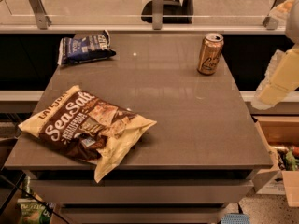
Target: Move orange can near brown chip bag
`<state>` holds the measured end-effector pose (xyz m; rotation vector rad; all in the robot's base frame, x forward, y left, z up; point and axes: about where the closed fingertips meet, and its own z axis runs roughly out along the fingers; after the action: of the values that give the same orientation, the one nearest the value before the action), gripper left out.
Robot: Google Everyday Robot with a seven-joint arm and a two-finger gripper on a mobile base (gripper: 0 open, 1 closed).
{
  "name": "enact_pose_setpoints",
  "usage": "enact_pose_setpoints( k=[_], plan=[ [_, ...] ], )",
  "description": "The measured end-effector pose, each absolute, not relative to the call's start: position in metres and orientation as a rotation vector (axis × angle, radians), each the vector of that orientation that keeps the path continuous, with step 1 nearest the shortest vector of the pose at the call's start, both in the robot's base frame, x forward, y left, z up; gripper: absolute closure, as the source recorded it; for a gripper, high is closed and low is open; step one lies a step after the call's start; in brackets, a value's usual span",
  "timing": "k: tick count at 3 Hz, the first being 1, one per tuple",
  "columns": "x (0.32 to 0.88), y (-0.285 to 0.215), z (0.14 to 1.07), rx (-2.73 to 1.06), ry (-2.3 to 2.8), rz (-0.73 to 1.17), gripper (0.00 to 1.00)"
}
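Note:
The orange can point(210, 53) stands upright at the far right of the grey table point(187, 111). It is copper-orange with a silver top and dark script on its side. The brown chip bag point(86, 125) lies flat at the table's front left, with white "Sea Salt" lettering and a cream-yellow end hanging over the front edge. My gripper point(276, 84) shows as pale arm parts at the right edge of the view. It is off the table's right side and well apart from the can. It holds nothing that I can see.
A smaller dark blue bag point(84, 48) lies at the table's far left corner. A glass railing with metal posts point(158, 6) runs behind the table. An open cardboard box point(282, 162) sits on the floor at the right.

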<state>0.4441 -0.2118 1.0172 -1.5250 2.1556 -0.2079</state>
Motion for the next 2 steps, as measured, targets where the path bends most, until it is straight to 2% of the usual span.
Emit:
enact_pose_setpoints(
  k=[2],
  plan=[
    [0.482,-0.222,1.001,-1.249,2.172,-0.134,0.0]
  ],
)
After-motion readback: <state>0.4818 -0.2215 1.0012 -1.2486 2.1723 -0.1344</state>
